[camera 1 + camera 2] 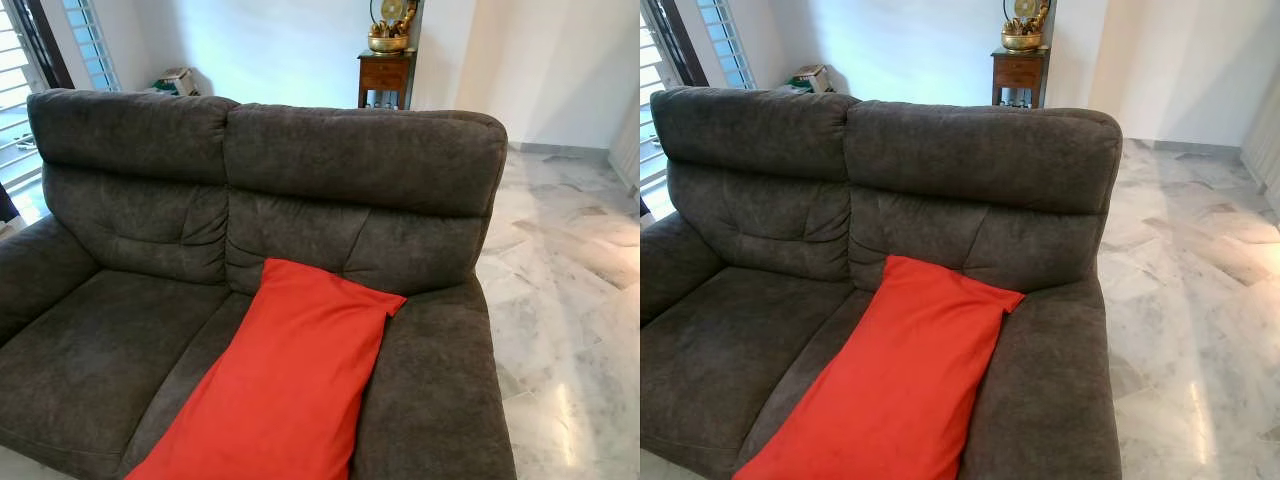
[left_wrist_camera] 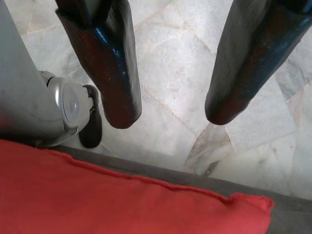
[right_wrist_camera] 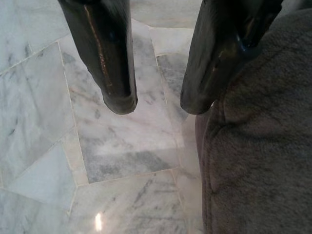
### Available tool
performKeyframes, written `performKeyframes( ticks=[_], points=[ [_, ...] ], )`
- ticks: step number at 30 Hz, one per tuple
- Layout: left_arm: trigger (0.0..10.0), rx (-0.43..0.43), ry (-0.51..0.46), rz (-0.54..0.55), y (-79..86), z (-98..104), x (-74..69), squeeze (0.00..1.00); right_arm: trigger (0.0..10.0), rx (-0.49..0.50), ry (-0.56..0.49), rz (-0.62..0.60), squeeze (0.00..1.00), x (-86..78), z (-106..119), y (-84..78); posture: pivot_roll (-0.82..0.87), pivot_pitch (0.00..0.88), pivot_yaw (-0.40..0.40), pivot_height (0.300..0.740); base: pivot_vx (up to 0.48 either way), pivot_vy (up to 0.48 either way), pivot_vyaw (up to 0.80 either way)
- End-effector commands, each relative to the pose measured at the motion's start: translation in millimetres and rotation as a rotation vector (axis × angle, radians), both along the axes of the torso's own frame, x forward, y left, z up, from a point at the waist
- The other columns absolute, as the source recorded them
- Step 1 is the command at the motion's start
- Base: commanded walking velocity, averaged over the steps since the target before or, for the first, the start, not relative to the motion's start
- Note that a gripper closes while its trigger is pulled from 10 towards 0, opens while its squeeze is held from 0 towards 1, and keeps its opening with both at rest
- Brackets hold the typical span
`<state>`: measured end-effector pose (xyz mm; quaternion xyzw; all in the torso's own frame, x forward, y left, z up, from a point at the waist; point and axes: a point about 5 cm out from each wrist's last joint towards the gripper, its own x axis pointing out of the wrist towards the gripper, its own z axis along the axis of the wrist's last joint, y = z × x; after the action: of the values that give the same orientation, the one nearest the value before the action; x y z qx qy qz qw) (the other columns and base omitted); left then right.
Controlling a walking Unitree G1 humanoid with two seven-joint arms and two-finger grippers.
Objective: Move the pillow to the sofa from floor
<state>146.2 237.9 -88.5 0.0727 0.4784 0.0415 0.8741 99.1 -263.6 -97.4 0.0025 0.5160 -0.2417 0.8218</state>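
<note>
Your red pillow [image 1: 285, 385] lies on the sofa [image 1: 130, 340], slanted across the right-hand seat cushion: its upper corner touches the foot of the backrest beside the seam between the two seats, its right long edge runs along the inner side of the right armrest [image 1: 435, 400], and its lower end reaches the front edge of the seat. The left seat cushion beside it is bare dark grey fabric, bounded by the left armrest [image 1: 30, 275]. In the left wrist view you see the left gripper [image 2: 168, 109] with its jaws spread apart and holding nothing, hanging above the marble floor [image 2: 165, 53], with the pillow's seamed edge and one corner [image 2: 258, 204] lying over the sofa's front edge just beside it, and a silver part of the robot [image 2: 58, 107] close by. The right gripper [image 3: 158, 105] also has its jaws spread and free, poised over the floor tiles just beside the outer face of the grey armrest, one finger [image 3: 214, 58] nearly against the fabric. To the right of the sofa you have a wide stretch of pale marble floor. Behind the backrest stands a small wooden cabinet [image 1: 384, 78] with a brass ornament [image 1: 390, 25] on top, against the white wall, and louvred windows [image 1: 85, 40] sit at the far left.
</note>
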Motion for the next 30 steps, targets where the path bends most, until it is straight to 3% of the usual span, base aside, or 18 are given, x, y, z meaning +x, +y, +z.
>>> performKeyframes(
  ticks=[1, 14, 30],
  points=[
    [10.0, 0.002, 0.033, 0.003, 1.4, -3.2, -8.5, 0.0, 10.0, 0.005, 0.001, 0.003, 0.0, -0.7, -0.4, 0.7, 0.09, 0.0, 0.044, 0.74, 0.0, 0.0, 0.0],
    [10.0, -0.005, 0.057, 0.012, 0.9, -6.3, -17.1, 0.0, 10.0, -0.007, -0.014, 0.007, 0.0, 4.6, 1.1, 0.6, 0.08, 0.0, 0.04, 0.74, 0.0, 0.0, 0.0],
    [10.0, -0.007, 0.054, 0.009, -0.4, -6.2, -15.7, 0.0, 10.0, -0.011, -0.039, 0.009, 0.0, 10.5, 2.7, 1.6, 0.08, 0.0, 0.046, 0.74, 0.0, 0.0, 0.0]
  ],
)
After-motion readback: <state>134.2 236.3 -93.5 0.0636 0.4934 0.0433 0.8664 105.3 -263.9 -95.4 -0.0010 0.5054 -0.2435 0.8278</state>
